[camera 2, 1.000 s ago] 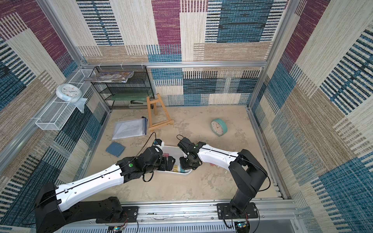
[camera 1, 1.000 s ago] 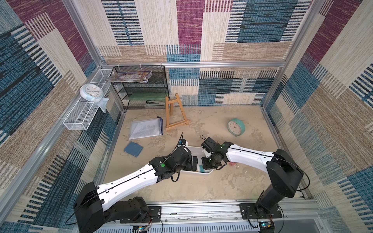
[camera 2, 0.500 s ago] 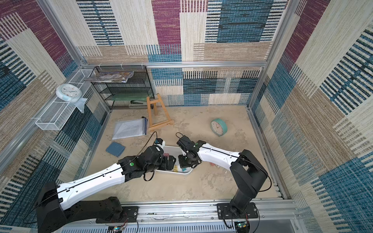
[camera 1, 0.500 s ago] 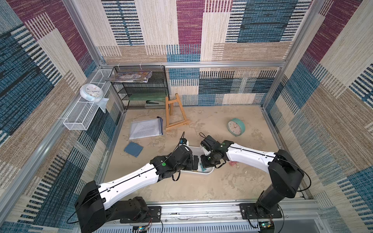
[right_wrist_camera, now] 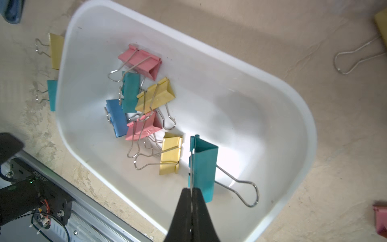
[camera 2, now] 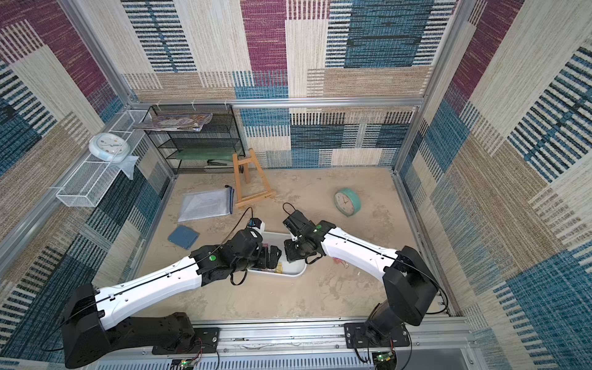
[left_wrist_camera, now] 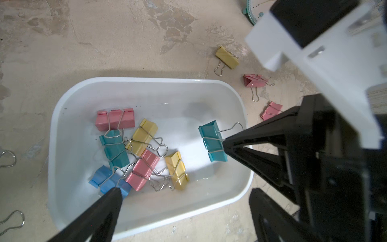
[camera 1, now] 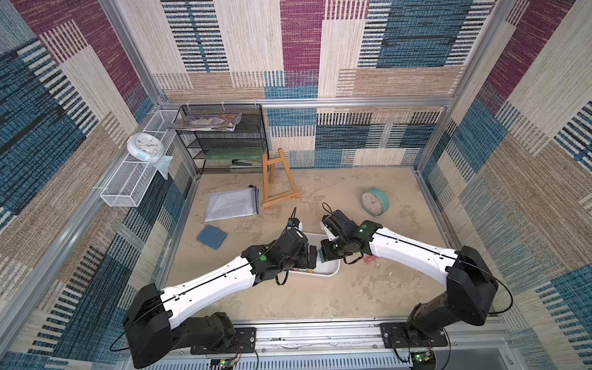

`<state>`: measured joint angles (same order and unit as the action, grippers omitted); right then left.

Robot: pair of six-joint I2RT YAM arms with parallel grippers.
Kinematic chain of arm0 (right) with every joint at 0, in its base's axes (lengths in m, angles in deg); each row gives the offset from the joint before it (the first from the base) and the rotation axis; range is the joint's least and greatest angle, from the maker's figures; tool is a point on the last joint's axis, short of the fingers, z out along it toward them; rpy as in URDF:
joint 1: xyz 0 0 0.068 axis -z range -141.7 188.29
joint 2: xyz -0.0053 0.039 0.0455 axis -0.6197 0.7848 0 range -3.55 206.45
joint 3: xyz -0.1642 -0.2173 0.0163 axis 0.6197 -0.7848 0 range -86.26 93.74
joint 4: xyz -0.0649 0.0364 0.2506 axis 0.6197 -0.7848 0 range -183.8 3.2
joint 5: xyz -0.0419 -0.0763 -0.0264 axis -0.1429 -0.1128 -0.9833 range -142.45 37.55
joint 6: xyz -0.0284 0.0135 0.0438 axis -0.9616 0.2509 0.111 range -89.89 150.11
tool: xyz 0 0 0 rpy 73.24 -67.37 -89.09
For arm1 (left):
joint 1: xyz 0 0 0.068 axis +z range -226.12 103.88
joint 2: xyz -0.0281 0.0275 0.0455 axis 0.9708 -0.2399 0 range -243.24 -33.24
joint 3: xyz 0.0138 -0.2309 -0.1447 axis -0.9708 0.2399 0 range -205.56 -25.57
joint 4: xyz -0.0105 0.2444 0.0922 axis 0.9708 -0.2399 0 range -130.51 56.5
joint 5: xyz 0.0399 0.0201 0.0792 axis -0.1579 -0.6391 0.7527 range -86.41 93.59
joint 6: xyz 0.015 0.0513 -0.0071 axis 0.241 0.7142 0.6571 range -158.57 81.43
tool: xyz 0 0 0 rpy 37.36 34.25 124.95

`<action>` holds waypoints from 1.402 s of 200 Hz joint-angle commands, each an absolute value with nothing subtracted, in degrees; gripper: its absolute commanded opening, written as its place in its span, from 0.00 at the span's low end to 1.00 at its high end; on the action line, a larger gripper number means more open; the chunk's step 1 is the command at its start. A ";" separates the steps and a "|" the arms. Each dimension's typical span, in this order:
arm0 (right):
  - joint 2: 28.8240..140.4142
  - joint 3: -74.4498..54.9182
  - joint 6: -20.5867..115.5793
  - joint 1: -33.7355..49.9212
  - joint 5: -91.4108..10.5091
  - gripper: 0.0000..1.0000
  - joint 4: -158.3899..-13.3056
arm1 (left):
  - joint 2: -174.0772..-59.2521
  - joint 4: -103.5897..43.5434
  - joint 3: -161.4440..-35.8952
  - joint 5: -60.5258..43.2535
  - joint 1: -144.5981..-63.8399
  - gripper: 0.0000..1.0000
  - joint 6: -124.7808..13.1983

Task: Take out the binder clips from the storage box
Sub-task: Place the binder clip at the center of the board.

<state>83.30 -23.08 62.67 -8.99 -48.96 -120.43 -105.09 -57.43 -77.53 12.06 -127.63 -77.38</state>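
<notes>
**Clips (left_wrist_camera: 144, 134): one teal pinched, six loose in the tub (left_wrist_camera: 146, 80)**

In both top views the tub sits on the bench (camera 1: 304, 298) at lower centre of the frame, and the two black wrists meet over it from left and right.

The right jaws are pressed flat together on the teal clip (right_wrist_camera: 204, 167), pinching it at one edge. Whether they have the folded wire handle or the body's lip, I cannot tell. Its other handle (right_wrist_camera: 249, 197) sticks out free. This clip is over the tub's floor near one short wall, apart from the rest, and it looks larger than the others in the right wrist view.

The left jaws stand wide. One finger (left_wrist_camera: 100, 209) has its tip just over the blue clip (left_wrist_camera: 110, 181), well apart from the other finger. They hold nothing.

Six clips lie tangled in a pile inside the tub: two pink (right_wrist_camera: 142, 62) (right_wrist_camera: 144, 127), two yellow (right_wrist_camera: 156, 96) (right_wrist_camera: 170, 153), one teal (right_wrist_camera: 130, 92) and the blue one.

More clips lie out on the bench. A yellow one (left_wrist_camera: 227, 57) and two pink ones (left_wrist_camera: 254, 80) (left_wrist_camera: 271, 111) are past one short end. A yellow one (right_wrist_camera: 56, 50) and a teal one (right_wrist_camera: 52, 95) lie just beside the other end, partly hidden by the rim. In a top view a pink clip (camera 1: 370, 259) shows right of the tub, under the right arm.
</notes>
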 commanded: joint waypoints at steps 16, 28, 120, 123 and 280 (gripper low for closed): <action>75.03 -24.73 66.19 -9.08 -56.89 0.00 -121.62 | -106.82 -55.82 -80.14 6.87 -127.62 0.99 -76.20; 71.48 -26.24 69.02 -9.13 -60.69 0.00 -122.66 | -107.86 -55.21 -81.34 5.31 -127.68 0.99 -76.19; 50.19 -52.29 81.84 6.96 -47.54 0.00 -108.58 | -118.97 -55.26 -90.43 2.09 -132.08 0.99 -74.88; 50.28 -53.01 82.26 7.52 -46.10 0.00 -107.18 | -119.29 -55.41 -90.60 2.32 -132.25 0.99 -74.94; 68.31 -56.21 83.59 11.93 -38.82 0.00 -90.96 | -121.13 -62.18 -93.41 10.67 -132.94 0.99 -73.40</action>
<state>66.54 -56.28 84.52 11.77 -39.28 -93.10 -120.91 -60.44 -92.79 8.11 -132.96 -74.43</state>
